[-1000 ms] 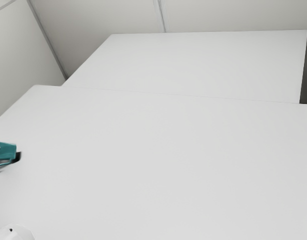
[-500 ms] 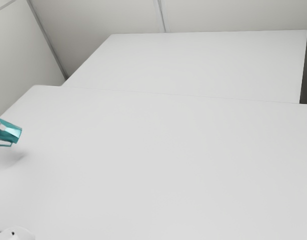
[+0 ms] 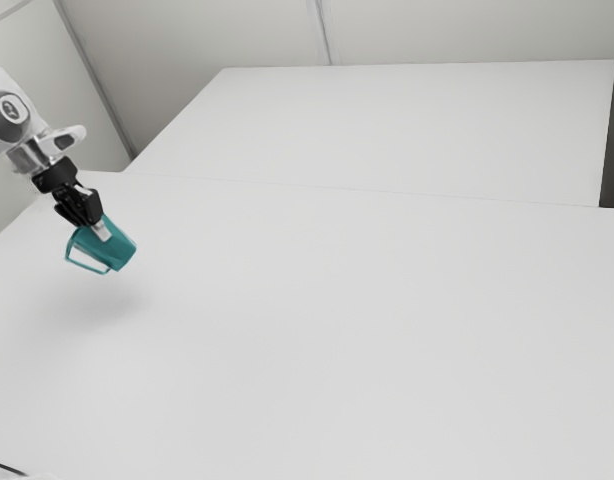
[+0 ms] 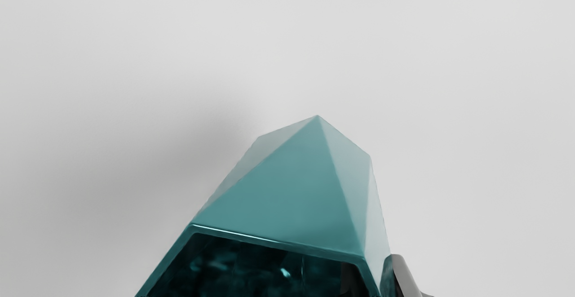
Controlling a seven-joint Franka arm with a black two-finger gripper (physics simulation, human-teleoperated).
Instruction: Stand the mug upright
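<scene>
teal faceted mug (image 3: 117, 250) tilted above table (image 3: 337, 320); gripper (image 3: 101, 231) clasps it near rim (image 4: 278, 242), presumably leaving base (image 3: 127, 262) free.

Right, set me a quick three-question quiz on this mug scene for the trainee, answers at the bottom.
1. True or false: the mug stands upright on the table.
2. In the exterior view, the handle shows on which side of the mug's body?
a) the view's right
b) the view's left
3. Fill in the missing word: the gripper is shut on the mug's ____, not its handle.

Key: 1 false, it is tilted and held above the table; 2 b; 3 wall.
</scene>
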